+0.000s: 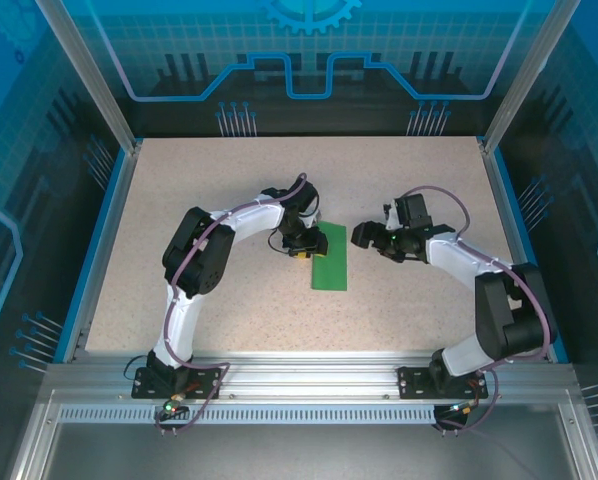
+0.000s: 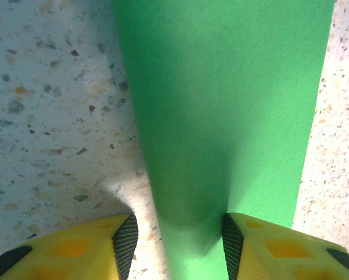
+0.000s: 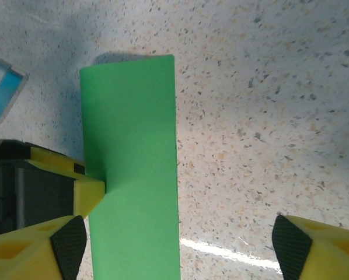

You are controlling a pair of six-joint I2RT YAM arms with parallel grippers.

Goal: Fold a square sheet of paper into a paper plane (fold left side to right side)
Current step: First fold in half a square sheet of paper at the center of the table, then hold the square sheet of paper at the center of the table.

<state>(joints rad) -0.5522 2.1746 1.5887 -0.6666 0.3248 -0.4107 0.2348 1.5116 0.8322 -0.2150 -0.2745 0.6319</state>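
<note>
The square sheet of paper [image 1: 330,258] lies folded in half on the table, a narrow bright green strip running front to back. My left gripper [image 1: 299,245] stands at the middle of the strip's left edge, pointing down. In the left wrist view its jaws [image 2: 177,245] stand apart: the right fingertip [image 2: 233,239] rests over the green paper [image 2: 221,105], the left one over bare table. My right gripper [image 1: 364,236] hovers just right of the strip's far end, wide open. The right wrist view has the paper [image 3: 131,146] near its left fingertip [image 3: 69,242] and the left gripper's yellow finger [image 3: 90,195] touching the strip's edge.
The speckled beige table [image 1: 229,180] has a blue raised rim [image 1: 104,220] on its left and right sides and glass walls behind. Both arms bend inward toward the middle. A small white and blue thing [image 3: 2,90] shows at the left edge of the right wrist view.
</note>
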